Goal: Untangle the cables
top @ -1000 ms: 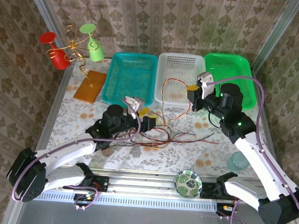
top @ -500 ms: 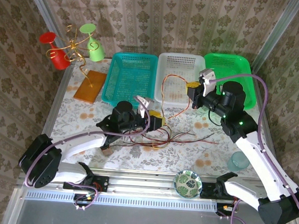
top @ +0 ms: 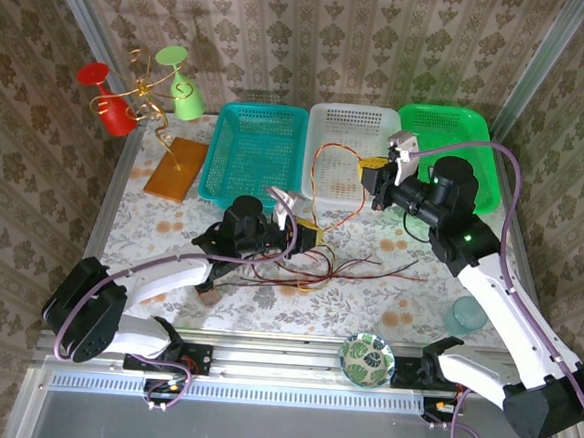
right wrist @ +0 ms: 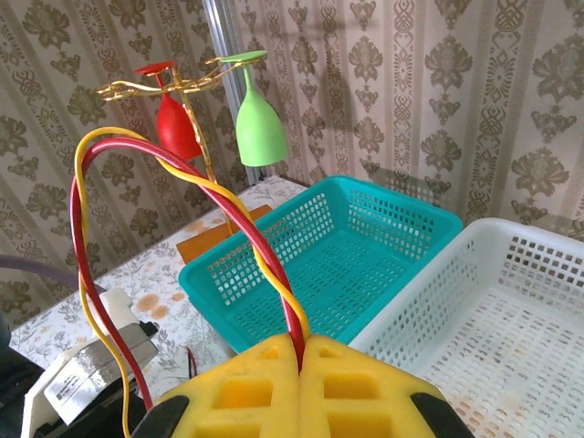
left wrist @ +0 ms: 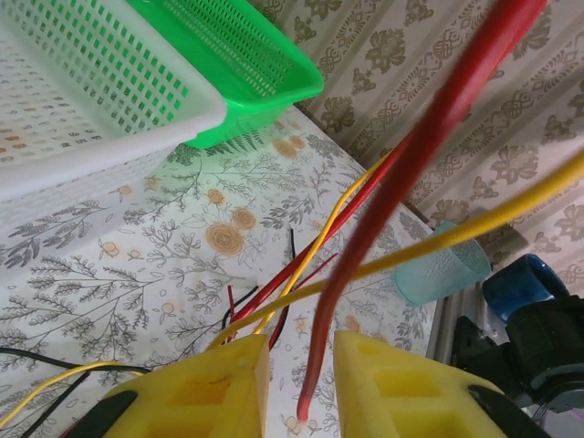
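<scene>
Right gripper: pads were pressed together on a twisted red-and-yellow wire pair, held up over the near edge of the white basket.
Left gripper: pads stood apart, with a red wire running loose through the gap. It was held well above the table, just in front of the white basket.
Cables: red, yellow and black strands lay crossed in a heap in front of the white basket, with one loop arching over it.
Progress: early, by my judgement. One pair was lifted and no strand was laid apart.
Left to do: draw each strand clear of the heap.
</scene>
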Available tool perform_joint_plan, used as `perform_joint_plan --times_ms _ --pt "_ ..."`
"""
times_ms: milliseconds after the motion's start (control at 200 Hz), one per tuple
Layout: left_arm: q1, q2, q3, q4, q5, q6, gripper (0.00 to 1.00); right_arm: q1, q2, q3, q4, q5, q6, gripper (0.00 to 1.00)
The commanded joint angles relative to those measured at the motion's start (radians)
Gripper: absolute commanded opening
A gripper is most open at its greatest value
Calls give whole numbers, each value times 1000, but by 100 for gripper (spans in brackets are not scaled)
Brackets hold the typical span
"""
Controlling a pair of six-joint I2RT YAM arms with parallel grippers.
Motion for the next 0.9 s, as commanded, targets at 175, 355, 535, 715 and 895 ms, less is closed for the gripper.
perform_joint_plan --times_ms 175,355,535,715,895 --pt "18 -5 15 19 2 -29 20 -3 2 13 34 -30 14 2" --pt "32 -40 6 24 2 -63 0 -1 23 28 -45 9 -21 3" --pt "44 -101 99 -258 3 -102 0 -14 59 -20 -130 70 -36 8" --pt "56 -126 146 -359 61 -160 0 -40 144 -74 -140 12 -14 13" --pt "87 -147 120 -237 61 -289 0 -43 168 -78 -142 -39 -19 32"
